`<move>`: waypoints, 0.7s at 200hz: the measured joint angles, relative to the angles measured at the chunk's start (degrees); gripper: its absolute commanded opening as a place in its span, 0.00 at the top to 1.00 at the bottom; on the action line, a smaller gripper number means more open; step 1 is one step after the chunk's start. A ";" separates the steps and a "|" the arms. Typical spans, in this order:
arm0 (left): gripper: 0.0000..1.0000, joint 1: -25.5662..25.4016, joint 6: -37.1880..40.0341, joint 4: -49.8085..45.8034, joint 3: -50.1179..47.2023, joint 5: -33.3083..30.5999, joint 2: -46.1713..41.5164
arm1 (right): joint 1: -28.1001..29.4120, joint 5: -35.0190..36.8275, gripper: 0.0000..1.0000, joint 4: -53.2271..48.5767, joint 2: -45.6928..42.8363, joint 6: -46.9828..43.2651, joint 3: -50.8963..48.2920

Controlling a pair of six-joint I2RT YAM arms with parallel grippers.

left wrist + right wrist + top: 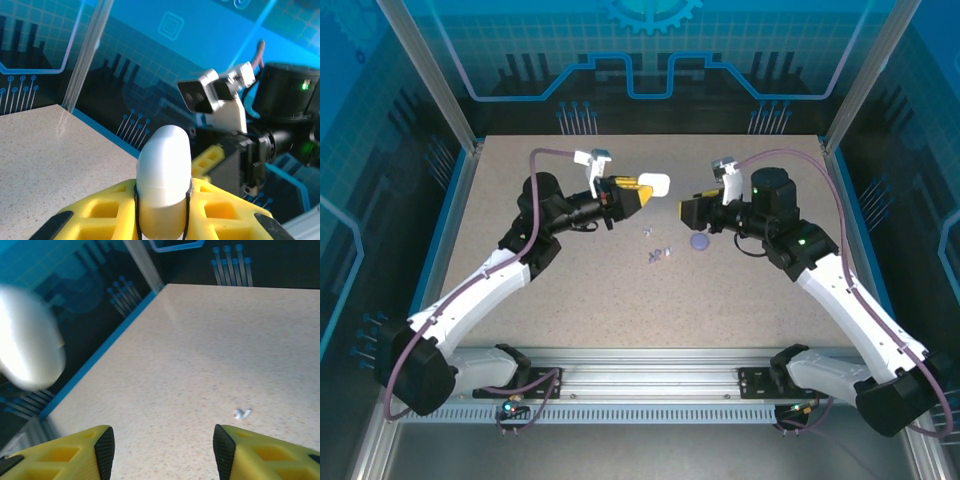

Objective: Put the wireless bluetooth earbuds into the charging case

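Top external view: left claw (pixel 642 192) clamped on smooth white rounded plastic charging case (pixel 658 185), raised, apparently presented for loading. Right claw (pixel 686 210) spread, empty, facing it. Tiny whitish-lavender wireless earbuds (pixel 655 254) loose on speckled beige tabletop (pixel 570 290), nearer than both claws.

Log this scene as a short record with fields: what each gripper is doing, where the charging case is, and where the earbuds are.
left gripper: jaws shut on the charging case, held up off the table
right gripper: jaws open, holding nothing, pointed toward the case
earbuds: tiny pieces lying loose on the table, between the two grippers
purple disc: flat on the table, beside the earbuds on the right arm's side
task state: earbud pieces not yet picked up
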 measured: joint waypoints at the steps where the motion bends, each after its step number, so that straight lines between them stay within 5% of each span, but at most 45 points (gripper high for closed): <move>1: 0.79 0.11 -0.09 0.13 -0.02 0.02 0.04 | -0.31 -0.50 0.43 0.15 -0.07 -0.04 -0.11; 66: 0.79 3.39 -4.74 4.79 -0.85 7.30 2.89 | -6.95 -20.85 0.43 5.09 -0.55 -1.99 -0.94; 140: 0.79 3.37 -5.16 7.04 -0.85 12.98 2.89 | -5.33 -29.18 0.49 9.09 3.50 -1.88 2.71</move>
